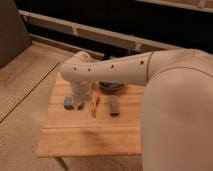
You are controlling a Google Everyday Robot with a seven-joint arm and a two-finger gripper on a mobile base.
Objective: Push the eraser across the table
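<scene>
Whether the gripper (77, 98) is clenched or released cannot be told: it hangs low by the blue pad (68, 103), at pushing height, yet the eraser (114, 106) lies right of the orange-red tool (94, 107), mid-frame on the table (90, 136).

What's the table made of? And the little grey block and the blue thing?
The table looks like wood: pale matte planks in stripes. The eraser is dull dark grey, perhaps rubber or felt. The blue pad looks matte, maybe sponge. The gripper hangs by it.
</scene>
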